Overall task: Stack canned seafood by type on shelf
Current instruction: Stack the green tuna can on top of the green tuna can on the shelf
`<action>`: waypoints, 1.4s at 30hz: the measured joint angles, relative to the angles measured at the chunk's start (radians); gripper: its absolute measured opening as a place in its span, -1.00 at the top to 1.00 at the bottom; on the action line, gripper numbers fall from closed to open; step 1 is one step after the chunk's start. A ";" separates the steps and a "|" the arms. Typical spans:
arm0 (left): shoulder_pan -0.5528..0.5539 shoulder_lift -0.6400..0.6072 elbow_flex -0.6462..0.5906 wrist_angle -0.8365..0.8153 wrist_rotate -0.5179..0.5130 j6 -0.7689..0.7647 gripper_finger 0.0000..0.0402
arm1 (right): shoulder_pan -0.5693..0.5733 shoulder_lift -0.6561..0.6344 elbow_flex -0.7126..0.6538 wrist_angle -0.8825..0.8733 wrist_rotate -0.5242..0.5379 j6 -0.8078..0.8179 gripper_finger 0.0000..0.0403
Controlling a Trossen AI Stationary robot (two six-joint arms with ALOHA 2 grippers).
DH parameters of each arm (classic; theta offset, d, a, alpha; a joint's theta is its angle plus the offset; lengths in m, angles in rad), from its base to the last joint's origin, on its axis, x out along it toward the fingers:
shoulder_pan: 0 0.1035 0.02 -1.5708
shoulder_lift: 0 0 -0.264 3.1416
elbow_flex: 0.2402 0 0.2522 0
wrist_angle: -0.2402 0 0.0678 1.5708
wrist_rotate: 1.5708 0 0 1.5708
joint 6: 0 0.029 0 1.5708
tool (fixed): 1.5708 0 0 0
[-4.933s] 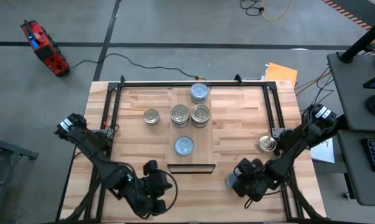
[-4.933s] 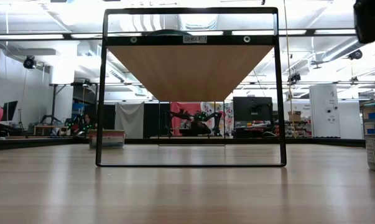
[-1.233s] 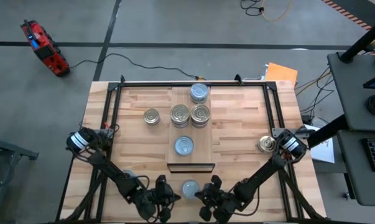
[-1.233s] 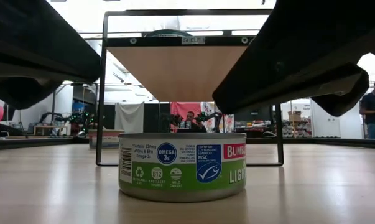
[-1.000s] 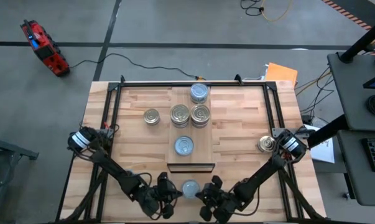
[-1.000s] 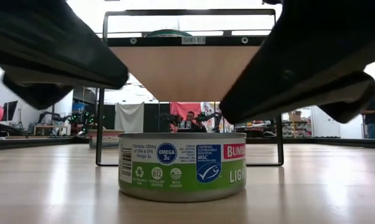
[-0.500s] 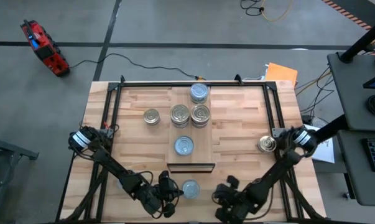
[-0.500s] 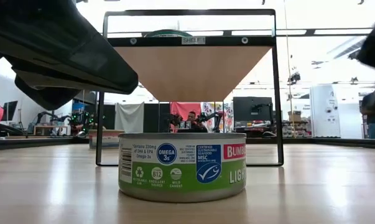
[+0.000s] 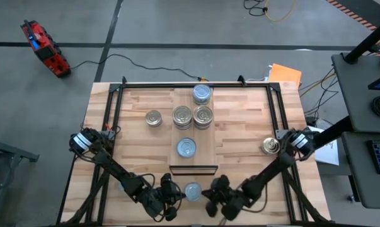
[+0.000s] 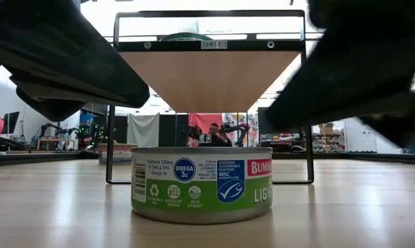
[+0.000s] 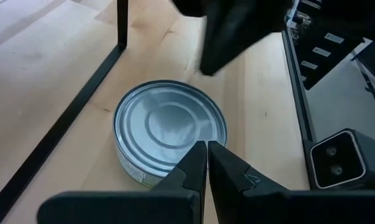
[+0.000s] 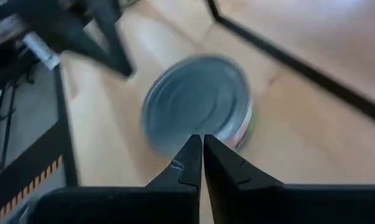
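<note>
Landmark: the shelf, a pale plank platform mid-bench, holding four tins; one blue-topped tin sits near its front edge.
Loose tin: a blue-grey-topped tuna tin stands upright on the bench, just in front of the shelf's dark front edge.
My left end effector: fingers clenched together, empty, just beside that tin.
My right end effector: also clenched, empty, close on the tin's other side.
Why: I judge the tin is set centrally so either arm can reach it.
Other tins: one left of the shelf, one well to its right.

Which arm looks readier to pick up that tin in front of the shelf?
Hard to call: the left gripper and right gripper flank the tin, both shut. Left looks slightly closer.
</note>
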State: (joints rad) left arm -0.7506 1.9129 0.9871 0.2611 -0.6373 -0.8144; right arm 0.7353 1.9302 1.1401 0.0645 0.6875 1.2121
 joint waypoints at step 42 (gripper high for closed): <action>-0.045 0.000 0.000 -0.008 0.026 -0.032 1.00 | -0.019 0.060 0.059 0.013 -0.120 0.033 0.95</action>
State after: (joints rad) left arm -0.7956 1.9133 0.9871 0.2533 -0.6116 -0.8467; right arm 0.7158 1.9900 1.1989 0.0772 0.5678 1.2451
